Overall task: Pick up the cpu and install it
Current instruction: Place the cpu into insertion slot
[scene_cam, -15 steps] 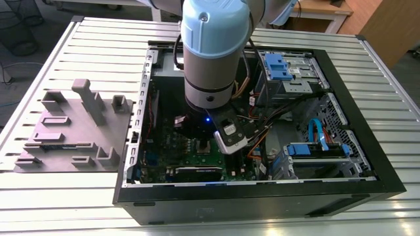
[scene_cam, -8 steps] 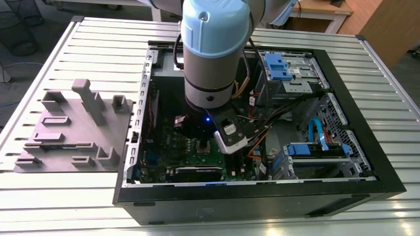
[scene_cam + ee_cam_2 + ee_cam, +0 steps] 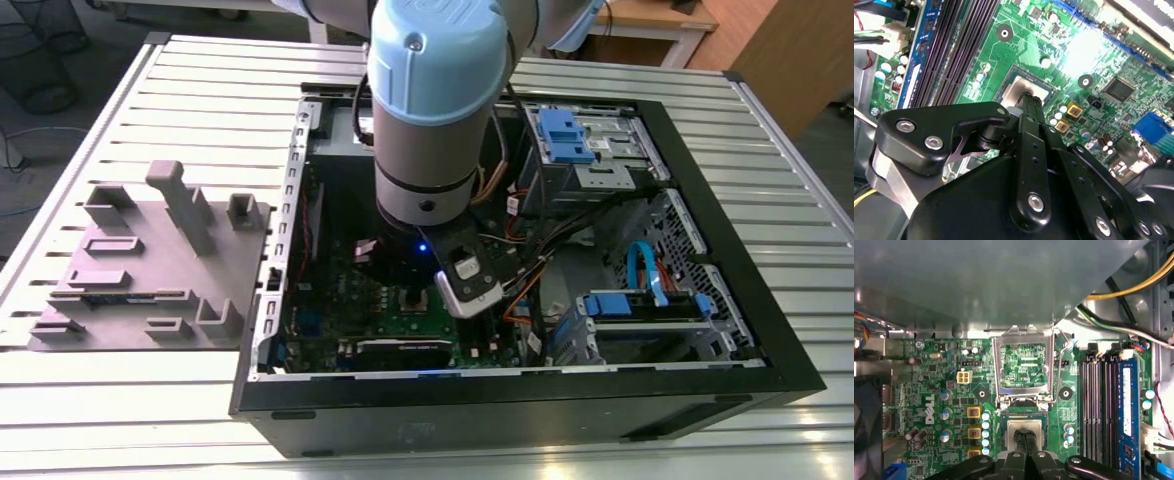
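**Gripper (image 3: 1026,432) closed over the cpu (image 3: 1010,432) in its motherboard socket**

We are looking at a robot arm (image 3: 434,100) that is reaching down into an open computer case (image 3: 534,405). The case is lying on its side on a slatted metal table (image 3: 200,70). A grey moulded tray (image 3: 147,260) is sitting on the table just beside the case, on the exterior view's left.

In both wrist views we are seeing the green motherboard (image 3: 944,390) inside the case. The cpu is lying flat in the square socket (image 3: 1002,435), with its silvery top facing up. The gripper's two black fingers (image 3: 1020,440) are pressed together with no gap between them. Their tips are sitting over the middle of the cpu, and we cannot tell whether they are touching it. In the second wrist view, the fingertips are covering part of the chip's metal top, and the rest is showing beside them.

In the first wrist view, the metal socket frame (image 3: 996,365) is standing hinged open just beside the cpu. We are seeing circuit board through its hollow centre. A row of dark memory slots (image 3: 1099,400) is running alongside the socket. A blue memory stick (image 3: 1128,405) is sitting in the slot farthest from the socket.
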Tool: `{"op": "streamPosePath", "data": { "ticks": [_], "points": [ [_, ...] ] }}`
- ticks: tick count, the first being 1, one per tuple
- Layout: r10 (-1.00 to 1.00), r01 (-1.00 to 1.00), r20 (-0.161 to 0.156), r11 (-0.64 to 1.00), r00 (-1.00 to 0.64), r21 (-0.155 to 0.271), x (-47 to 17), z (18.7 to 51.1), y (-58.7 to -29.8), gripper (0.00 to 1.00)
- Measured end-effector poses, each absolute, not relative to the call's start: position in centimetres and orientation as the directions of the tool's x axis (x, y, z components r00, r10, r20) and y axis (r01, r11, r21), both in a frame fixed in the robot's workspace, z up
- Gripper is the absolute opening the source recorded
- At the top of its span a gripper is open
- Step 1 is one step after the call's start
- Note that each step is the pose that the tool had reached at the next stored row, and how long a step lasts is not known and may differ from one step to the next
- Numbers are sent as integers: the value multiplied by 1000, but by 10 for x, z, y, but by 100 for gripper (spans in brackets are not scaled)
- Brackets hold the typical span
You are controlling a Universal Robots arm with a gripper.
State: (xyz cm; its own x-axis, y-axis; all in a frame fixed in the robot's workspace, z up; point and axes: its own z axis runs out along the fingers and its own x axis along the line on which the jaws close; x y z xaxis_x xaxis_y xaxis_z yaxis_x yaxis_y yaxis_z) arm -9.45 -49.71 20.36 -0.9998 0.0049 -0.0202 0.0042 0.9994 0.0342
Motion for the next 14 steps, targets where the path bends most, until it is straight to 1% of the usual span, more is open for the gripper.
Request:
{"op": "streamPosePath", "data": {
  "ticks": [14],
  "points": [
    [5,4,-20,999,-1000,34,-95,196,-499,11]
  ]
}}
